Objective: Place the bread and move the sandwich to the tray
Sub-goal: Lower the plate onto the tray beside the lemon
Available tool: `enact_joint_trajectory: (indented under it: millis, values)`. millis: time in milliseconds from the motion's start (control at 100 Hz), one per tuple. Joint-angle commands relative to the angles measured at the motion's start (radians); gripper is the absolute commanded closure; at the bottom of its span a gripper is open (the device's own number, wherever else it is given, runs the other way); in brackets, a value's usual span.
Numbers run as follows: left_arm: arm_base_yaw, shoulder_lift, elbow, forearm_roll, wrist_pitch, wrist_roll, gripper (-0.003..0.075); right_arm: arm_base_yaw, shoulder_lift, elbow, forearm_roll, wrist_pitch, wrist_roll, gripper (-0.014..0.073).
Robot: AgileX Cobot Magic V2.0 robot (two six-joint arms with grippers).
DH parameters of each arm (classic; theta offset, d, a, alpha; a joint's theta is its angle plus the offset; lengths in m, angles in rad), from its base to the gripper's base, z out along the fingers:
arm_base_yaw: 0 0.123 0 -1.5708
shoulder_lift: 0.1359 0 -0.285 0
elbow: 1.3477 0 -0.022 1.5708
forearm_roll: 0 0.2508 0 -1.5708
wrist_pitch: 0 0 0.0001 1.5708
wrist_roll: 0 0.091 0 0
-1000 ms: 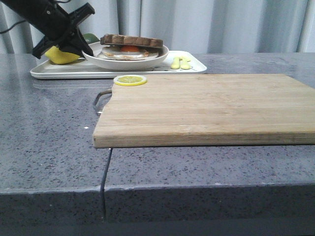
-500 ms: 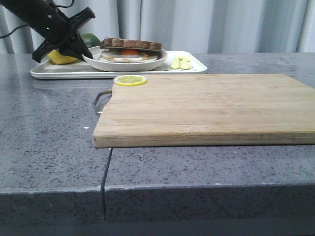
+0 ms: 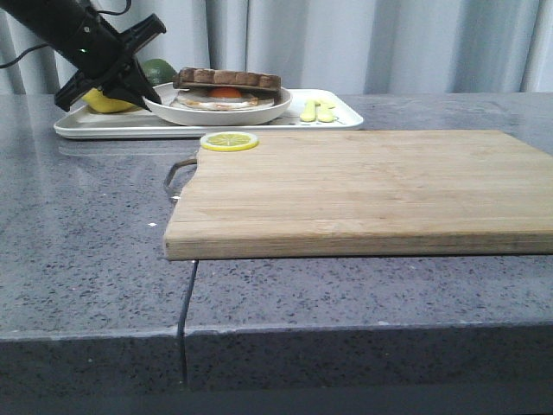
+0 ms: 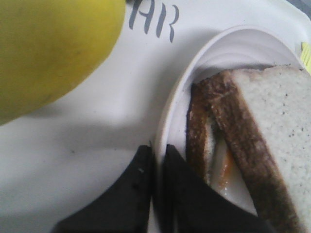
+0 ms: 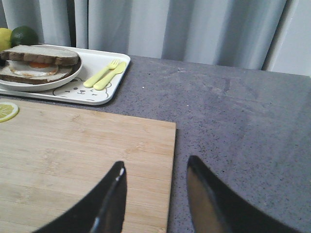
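A: Right, biggest first: the wooden board (image 3: 363, 190) lies under the right gripper (image 5: 155, 194), whose jaws stand wide with nothing between them.

B: And beyond it, the tray (image 3: 341, 117)?

A: It carries the sandwich (image 3: 220, 95), bread (image 3: 226, 79) on top. The left gripper (image 4: 156, 158) pinches the plate's rim, lemon (image 4: 53, 48) just beside.

Soft, even light fills all three views, with no harsh glare. In the front view the table (image 3: 86, 259) shows a dull sheen, and the wooden board (image 3: 363, 186) casts a thin shadow along its near edge. The left wrist view is blurred and very close; the lemon (image 4: 48, 53) throws a soft shadow on the tray (image 4: 97, 126).
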Motion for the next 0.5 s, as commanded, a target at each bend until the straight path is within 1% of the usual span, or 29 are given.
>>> enact_joint_trajectory:
  millis: [0,160,230,330,490]
  values:
    - [0.003,-0.073,-0.04,-0.062,-0.052,-0.017,0.0739,-0.005,0.006,-0.025,-0.008,-0.075,-0.004,0.028]
    - [0.003,-0.073,-0.04,-0.062,-0.058,-0.017,0.0735,-0.005,0.006,-0.025,-0.008,-0.076,-0.004,0.028]
    - [0.003,-0.073,-0.04,-0.062,-0.058,-0.017,0.0713,-0.005,0.006,-0.025,-0.008,-0.078,-0.004,0.028]
    - [0.003,-0.073,-0.04,-0.062,-0.058,-0.017,0.0647,-0.005,0.006,-0.025,-0.008,-0.084,-0.004,0.028]
    - [0.003,-0.073,-0.04,-0.062,-0.058,-0.017,0.0516,-0.005,0.006,-0.025,-0.008,-0.089,-0.004,0.028]
